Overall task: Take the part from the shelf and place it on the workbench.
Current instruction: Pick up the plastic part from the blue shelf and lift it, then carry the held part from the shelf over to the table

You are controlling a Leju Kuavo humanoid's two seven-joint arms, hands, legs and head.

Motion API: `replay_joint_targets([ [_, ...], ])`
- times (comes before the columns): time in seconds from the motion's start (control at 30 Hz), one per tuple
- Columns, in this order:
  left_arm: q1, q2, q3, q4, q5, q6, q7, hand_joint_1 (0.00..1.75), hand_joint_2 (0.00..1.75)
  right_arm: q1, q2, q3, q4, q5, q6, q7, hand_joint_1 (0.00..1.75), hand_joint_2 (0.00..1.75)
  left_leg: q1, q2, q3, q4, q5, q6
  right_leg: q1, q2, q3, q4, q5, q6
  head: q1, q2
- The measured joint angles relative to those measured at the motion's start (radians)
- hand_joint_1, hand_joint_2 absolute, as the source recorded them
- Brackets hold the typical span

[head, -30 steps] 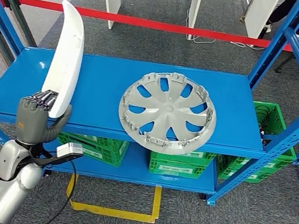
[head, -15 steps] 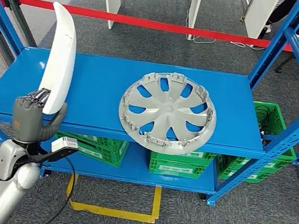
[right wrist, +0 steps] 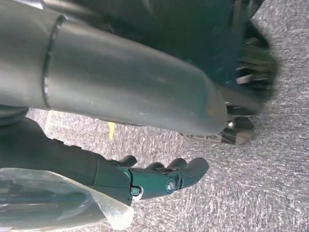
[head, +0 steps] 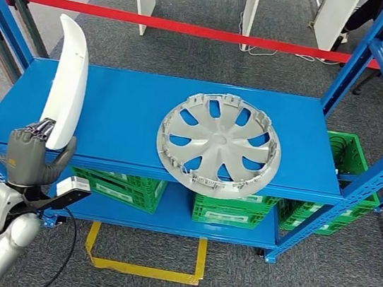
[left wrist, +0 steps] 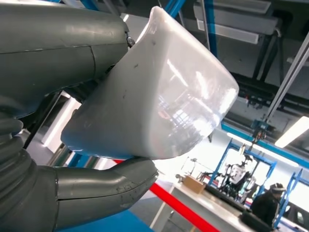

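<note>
The blue steel shelf is the landmark here: a two-level rack with slanted blue uprights at both ends, standing on grey carpet. On its top deck, toward the right half, a silver-grey wheel cover lies flat with its ribbed inner face up, its near rim projecting slightly over the shelf's front edge. Under that deck, two stacks of green plastic crates sit side by side on the lower level, and another green crate stands just past the shelf's right upright. Behind the shelf a red barrier tape stretches across, with white table legs beyond it. On the floor in front of the shelf, yellow tape marks out a rectangle. The task's part, a long curved white plastic trim piece, is lifted off the deck at the shelf's left end, standing nearly upright with its tip high above the top deck. The left hand grips its lower end in front of the shelf's front left edge, dark fingers curled over one face and the thick grey thumb pressed on the other; the left wrist view shows the same white piece clamped between thumb and fingers. The right hand hangs over the carpet holding nothing, fingers loosely curved and slightly apart.
</note>
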Motion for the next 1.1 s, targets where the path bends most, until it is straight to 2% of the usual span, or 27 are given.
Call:
replay_joint_targets([
  [0.03,0.005,0.001,0.0,0.0,0.0,0.0,0.0,1.75,1.75,0.001,0.0,0.0,0.0,0.0,0.0,0.0,0.0,0.0,0.0,0.001,0.0,0.001,0.0,0.0,0.0,0.0,-0.035,0.064,-0.018,0.002,0.0,0.0],
  [0.07,0.009,0.002,0.0,0.0,-0.001,0.0,0.0,1.75,1.75,0.001,0.0,0.0,0.0,0.0,0.0,0.0,0.0,0.0,0.0,0.002,0.0,0.002,-0.001,0.0,0.0,0.0,-0.059,0.102,-0.02,0.003,0.0,0.0],
  [0.1,0.012,0.002,0.0,0.0,-0.003,0.0,0.001,1.75,1.75,0.002,0.0,0.0,0.0,0.0,0.0,0.0,0.0,0.0,0.0,0.003,0.0,0.004,-0.002,-0.001,0.0,0.0,-0.066,0.104,-0.001,0.004,0.0,0.0],
  [0.13,0.014,0.003,-0.001,0.0,-0.004,0.0,0.003,1.75,1.75,0.001,0.0,0.0,0.0,0.0,0.0,0.0,0.0,0.0,0.001,0.003,0.0,0.008,-0.004,-0.004,-0.001,0.0,-0.052,0.064,0.035,0.003,0.0,0.0],
  [0.17,0.014,0.004,-0.001,0.0,-0.007,0.0,0.005,1.75,1.75,0.0,0.0,0.0,0.0,0.0,0.001,0.001,0.0,0.0,0.002,0.002,0.0,0.013,-0.008,-0.007,-0.001,0.0,-0.026,-0.001,0.075,0.001,0.0,0.0],
  [0.2,0.013,0.006,-0.001,0.0,-0.008,0.0,0.01,1.75,1.75,-0.001,0.0,0.0,0.0,0.0,0.001,0.002,0.0,0.0,0.002,0.002,-0.003,0.019,-0.014,-0.013,0.0,0.003,0.005,-0.061,0.104,-0.001,0.0,0.0],
  [0.23,0.013,0.008,-0.002,0.0,-0.01,0.0,0.015,1.75,1.75,-0.003,0.0,0.0,-0.001,0.0,0.001,0.004,0.0,0.0,0.001,0.002,-0.006,0.025,-0.018,-0.018,0.001,0.006,0.028,-0.106,0.121,-0.005,0.0,0.0],
  [0.3,0.012,0.014,-0.005,-0.001,-0.013,0.001,0.028,1.75,1.75,-0.005,0.002,0.0,-0.001,0.0,0.001,0.007,0.0,0.0,0.0,0.001,-0.012,0.033,-0.02,-0.027,0.004,0.01,0.046,-0.133,0.121,-0.014,0.0,0.0],
  [0.37,0.012,0.023,-0.008,-0.002,-0.017,0.001,0.036,1.75,1.75,-0.006,0.004,0.0,-0.002,0.0,0.001,0.009,0.0,0.0,0.001,0.004,-0.017,0.038,-0.023,-0.037,0.003,0.007,0.042,-0.143,0.119,-0.027,0.0,0.0],
  [0.4,0.013,0.028,-0.009,-0.003,-0.018,0.001,0.039,1.75,1.75,-0.007,0.006,0.0,-0.003,0.0,0.001,0.01,0.0,0.0,0.001,0.01,-0.023,0.049,-0.036,-0.043,0.001,0.005,0.04,-0.148,0.119,-0.034,-0.002,0.0],
  [0.43,0.012,0.032,-0.01,-0.003,-0.019,0.001,0.041,1.75,1.75,-0.007,0.007,0.0,-0.003,0.0,0.001,0.01,0.0,0.0,0.002,0.018,-0.035,0.079,-0.061,-0.049,-0.001,0.001,0.037,-0.151,0.122,-0.041,-0.004,0.0],
  [0.53,0.014,0.039,-0.015,-0.004,-0.021,0.001,0.05,1.75,1.75,-0.006,0.01,0.0,-0.003,0.0,0.0,0.01,0.0,0.0,0.009,0.033,-0.101,0.258,-0.168,-0.064,-0.001,-0.011,0.024,-0.153,0.132,-0.052,-0.007,0.0],
  [0.57,0.017,0.04,-0.016,-0.004,-0.022,0.001,0.052,1.75,1.75,-0.005,0.01,0.0,-0.003,0.0,0.0,0.01,0.0,0.0,0.012,0.033,-0.114,0.3,-0.182,-0.067,-0.001,-0.016,0.018,-0.153,0.137,-0.053,-0.007,0.0],
  [0.6,0.019,0.042,-0.017,-0.004,-0.023,0.001,0.054,1.75,1.75,-0.003,0.01,0.0,-0.003,0.0,-0.001,0.009,0.0,0.0,0.015,0.034,-0.111,0.309,-0.176,-0.069,-0.001,-0.019,0.012,-0.153,0.141,-0.052,-0.008,0.0],
  [0.63,0.021,0.043,-0.018,-0.004,-0.025,0.001,0.054,1.75,1.75,-0.002,0.01,0.0,-0.003,0.0,-0.001,0.009,0.0,0.0,0.017,0.034,-0.089,0.276,-0.151,-0.071,-0.001,-0.022,0.007,-0.152,0.146,-0.051,-0.007,0.0],
  [0.7,0.021,0.047,-0.018,-0.005,-0.027,0.001,0.054,1.75,1.75,-0.001,0.011,0.0,-0.003,0.0,-0.001,0.007,0.0,0.0,0.021,0.04,-0.009,0.136,-0.088,-0.072,-0.001,-0.026,-0.002,-0.151,0.156,-0.043,-0.008,0.0],
  [0.73,0.021,0.048,-0.018,-0.006,-0.027,0.001,0.054,1.75,1.75,0.0,0.012,0.0,-0.003,0.0,-0.001,0.007,0.0,0.0,0.021,0.041,0.027,0.07,-0.068,-0.07,0.0,-0.027,-0.006,-0.151,0.162,-0.037,-0.007,0.0],
  [0.77,0.022,0.049,-0.018,-0.007,-0.027,0.001,0.054,1.75,1.75,0.0,0.012,0.0,-0.003,0.0,-0.001,0.006,0.0,0.0,0.019,0.042,0.047,0.029,-0.059,-0.068,0.001,-0.027,-0.008,-0.152,0.169,-0.03,-0.007,0.0],
  [0.8,0.023,0.05,-0.018,-0.007,-0.027,0.001,0.054,1.75,1.75,0.0,0.012,0.0,-0.003,0.0,-0.001,0.006,0.0,0.0,0.016,0.042,0.052,0.013,-0.059,-0.064,0.002,-0.028,-0.009,-0.153,0.177,-0.023,-0.007,0.0],
  [0.87,0.026,0.052,-0.018,-0.008,-0.027,0.001,0.054,1.75,1.75,0.001,0.012,0.0,-0.003,0.0,-0.001,0.006,0.0,0.0,0.014,0.041,0.041,0.012,-0.046,-0.051,0.0,-0.028,-0.012,-0.157,0.188,-0.008,-0.007,0.0],
  [0.9,0.026,0.053,-0.019,-0.008,-0.027,0.001,0.054,1.75,1.75,0.001,0.012,0.0,-0.003,0.0,-0.001,0.006,0.0,0.0,0.015,0.042,0.034,0.012,-0.037,-0.042,-0.001,-0.026,-0.019,-0.152,0.177,-0.002,-0.007,0.0],
  [0.93,0.026,0.053,-0.019,-0.008,-0.027,0.001,0.054,1.75,1.75,0.002,0.012,0.0,-0.003,0.0,-0.001,0.006,0.0,0.0,0.015,0.043,0.025,0.01,-0.027,-0.033,-0.002,-0.023,-0.03,-0.131,0.15,0.003,-0.006,0.0],
  [0.97,0.026,0.053,-0.02,-0.009,-0.027,0.001,0.054,1.75,1.75,0.002,0.012,0.0,-0.003,0.0,-0.001,0.006,0.0,0.0,0.016,0.044,0.014,0.009,-0.016,-0.025,-0.002,-0.018,-0.045,-0.09,0.107,0.005,-0.005,0.0],
  [1.03,0.027,0.053,-0.021,-0.009,-0.027,0.001,0.054,1.75,1.75,0.002,0.012,0.0,-0.003,0.0,-0.001,0.006,0.0,0.0,0.012,0.044,-0.012,0.011,0.004,-0.017,0.0,-0.013,-0.081,0.037,0.017,0.006,-0.003,0.0],
  [1.07,0.028,0.052,-0.022,-0.009,-0.027,0.001,0.054,1.75,1.75,0.002,0.012,0.0,-0.003,0.0,-0.001,0.006,0.0,0.0,0.009,0.044,-0.026,0.012,0.014,-0.015,0.001,-0.012,-0.09,0.091,-0.004,0.005,-0.004,0.0],
  [1.1,0.029,0.052,-0.022,-0.009,-0.027,0.001,0.054,1.75,1.75,0.002,0.012,0.0,-0.003,0.0,-0.001,0.006,0.0,0.0,0.006,0.044,-0.04,0.013,0.024,-0.014,0.002,-0.012,-0.086,0.119,-0.003,0.003,-0.004,0.0],
])
